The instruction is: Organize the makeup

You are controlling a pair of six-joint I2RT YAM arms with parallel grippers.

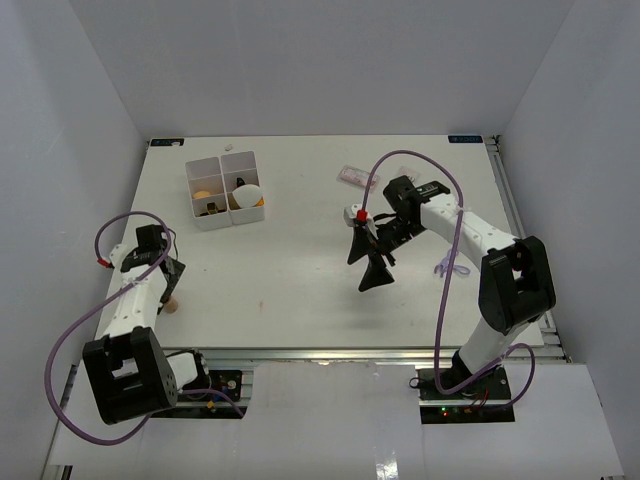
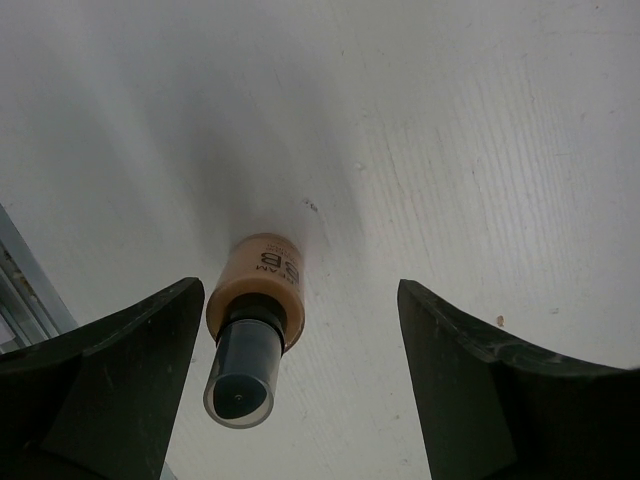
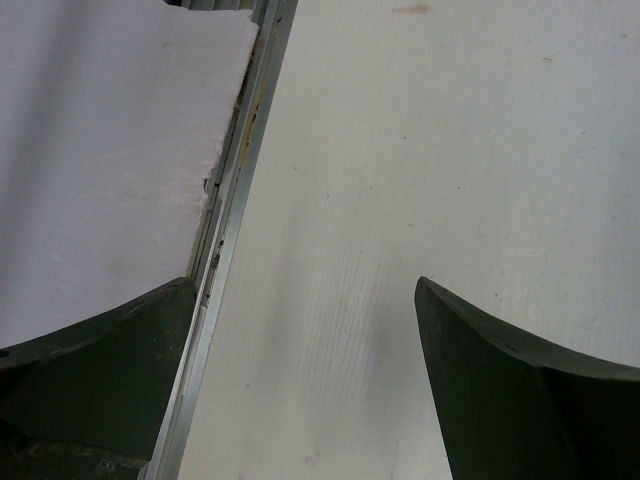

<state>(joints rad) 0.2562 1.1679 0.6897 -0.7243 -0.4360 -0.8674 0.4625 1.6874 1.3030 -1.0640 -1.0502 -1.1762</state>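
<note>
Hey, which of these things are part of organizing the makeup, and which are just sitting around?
Job:
tan black-capped bottle
clear flat packet
beige egg-shaped sponge
white compartmented plastic box

Just there:
purple cables

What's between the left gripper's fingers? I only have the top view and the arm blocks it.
Observer: The left wrist view shows the tan black-capped bottle inside the open left gripper, cap toward the camera.
Operator: Centred?
Observer: No. It sits close to one finger, with a wide gap to the other.
Operator: Is the right gripper carrying anything?
Observer: No. The right gripper is open, with only bare table between its fingers.
</note>
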